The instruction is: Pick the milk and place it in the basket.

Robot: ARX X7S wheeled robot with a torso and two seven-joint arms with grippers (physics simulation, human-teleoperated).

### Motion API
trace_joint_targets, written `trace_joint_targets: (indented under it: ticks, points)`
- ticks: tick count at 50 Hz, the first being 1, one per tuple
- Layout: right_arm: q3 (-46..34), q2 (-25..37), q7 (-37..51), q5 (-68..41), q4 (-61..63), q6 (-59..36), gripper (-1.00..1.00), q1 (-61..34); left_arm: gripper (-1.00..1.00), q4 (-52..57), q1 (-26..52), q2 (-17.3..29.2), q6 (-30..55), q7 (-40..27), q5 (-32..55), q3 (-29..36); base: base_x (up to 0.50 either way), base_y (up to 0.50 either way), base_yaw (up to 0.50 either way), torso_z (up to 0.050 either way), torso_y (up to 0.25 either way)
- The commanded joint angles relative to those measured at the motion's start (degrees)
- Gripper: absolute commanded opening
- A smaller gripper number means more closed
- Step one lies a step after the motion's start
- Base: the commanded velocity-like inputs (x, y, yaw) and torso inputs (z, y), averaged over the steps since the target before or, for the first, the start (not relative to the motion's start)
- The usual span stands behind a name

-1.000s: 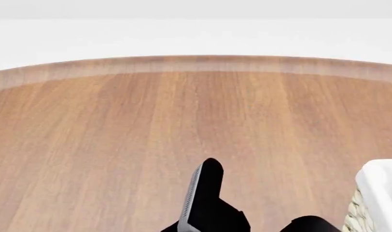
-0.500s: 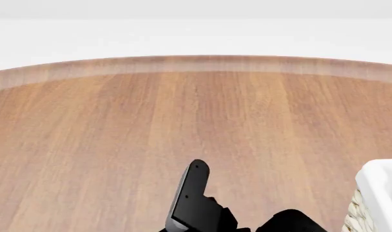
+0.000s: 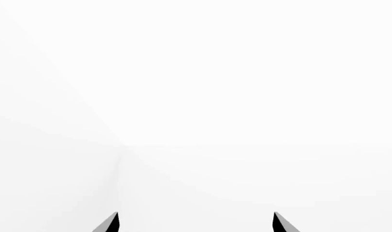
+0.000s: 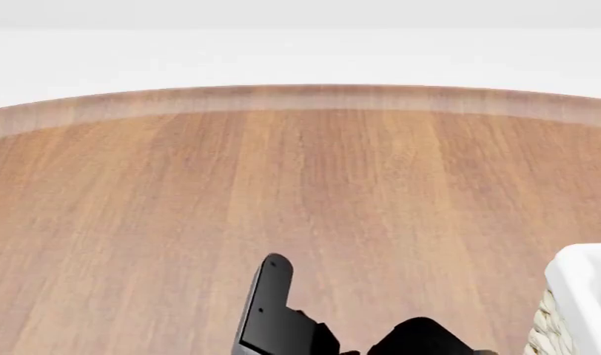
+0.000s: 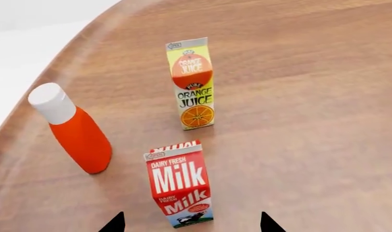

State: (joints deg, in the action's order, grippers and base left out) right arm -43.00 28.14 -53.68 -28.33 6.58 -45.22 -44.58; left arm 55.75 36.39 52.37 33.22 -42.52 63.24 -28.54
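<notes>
Now the right gripper has slid to the left, its tips spread wide either side of the milk, squared up for a grab; the basket waits at its right.

The milk reads "DAIRY FRESH Milk"; the juice carton "ORANGE JUICE".

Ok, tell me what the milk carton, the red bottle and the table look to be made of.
Milk carton: seemingly printed paperboard, matte, judging by its folded gable top and flat printed panels.
Red bottle: looks like smooth plastic or coated metal with a white cap; the even, faintly glossy surface leaves it open.
Table: wood or wood veneer, going by the grain streaks, with a satin finish.
</notes>
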Motion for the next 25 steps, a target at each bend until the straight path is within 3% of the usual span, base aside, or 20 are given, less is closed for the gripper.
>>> trace_joint_targets:
  ticks: [1, 25]
  points:
    - [-2.6, -3.6, -4.2, 1.5, -8.1, 3.5, 1.0, -3.0, 1.0, -0.1, -0.6, 0.0, -0.5, 0.0, -0.4, 0.2, 0.0, 0.0, 0.0, 0.0, 0.0]
    - [-8.7, -10.9, -9.9, 5.2, -21.4, 10.2, 1.0, -6.4, 1.0, -0.2, -3.0, -0.1, -1.6, 0.2, -0.8, -1.2, 0.0, 0.0, 0.0, 0.0, 0.0]
